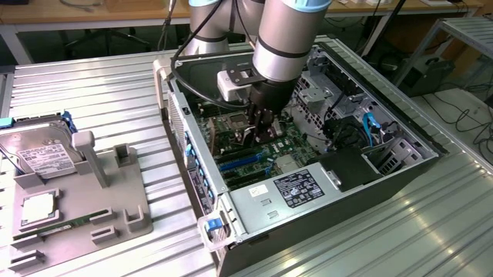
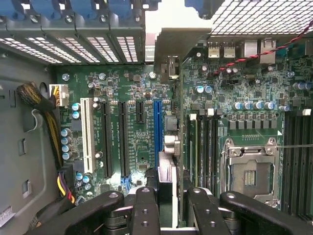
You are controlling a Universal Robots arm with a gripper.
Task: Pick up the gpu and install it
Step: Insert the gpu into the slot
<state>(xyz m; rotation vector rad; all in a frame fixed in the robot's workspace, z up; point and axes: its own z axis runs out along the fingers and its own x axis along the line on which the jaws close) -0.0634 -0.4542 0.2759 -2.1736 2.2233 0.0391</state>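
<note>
From the exterior view we see the grey arm reaching down into the open black computer case (image 1: 400,167), its black gripper (image 1: 260,131) low over the green motherboard (image 1: 266,153). Between the fingers sits a thin upright card, the gpu (image 1: 258,134), clamped edge-on.

On to the wrist view: the black gripper (image 2: 171,205) has its two fingers (image 2: 145,210) closed on the thin green gpu with its silver metal bracket (image 2: 168,58), which we see edge-on, running straight away from the claw towards the slotted rear wall of the case. The card's long axis lies parallel to the blue expansion slot (image 2: 157,132) and just beside it, on the side nearer the silver processor socket (image 2: 249,171). We judge it not yet seated, a little off the slot line.
</note>
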